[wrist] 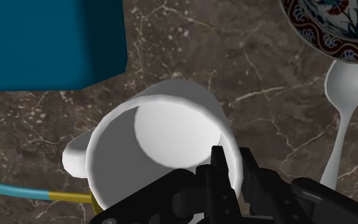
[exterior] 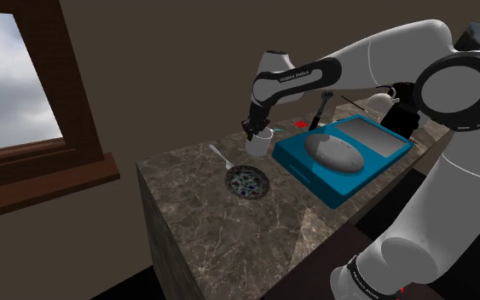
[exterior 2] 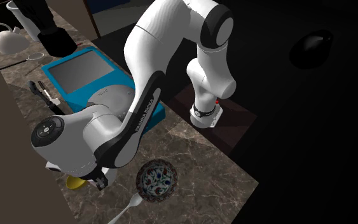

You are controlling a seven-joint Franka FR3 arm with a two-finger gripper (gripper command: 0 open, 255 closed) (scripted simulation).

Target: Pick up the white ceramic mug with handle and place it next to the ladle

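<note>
A white mug (wrist: 165, 127) with a handle (wrist: 75, 156) sits in my black gripper (wrist: 233, 164), which is shut on its wall, one finger inside the rim and one outside. In the shoulder view the mug (exterior: 262, 142) is at the back of the marble countertop under the gripper (exterior: 251, 133); I cannot tell whether it touches the surface. The white ladle (wrist: 344, 95) lies on the marble close beside the mug, its scoop end by a patterned bowl (wrist: 336, 22). In the shoulder view the ladle (exterior: 221, 155) lies to the mug's left.
A blue tray (exterior: 349, 158) holding a grey oval object lies right of the mug in the shoulder view. The patterned bowl (exterior: 247, 181) sits in front of the ladle. A white teapot (exterior: 381, 102) and dark utensils stand behind the tray. The countertop's edge (exterior: 144, 170) drops off at left.
</note>
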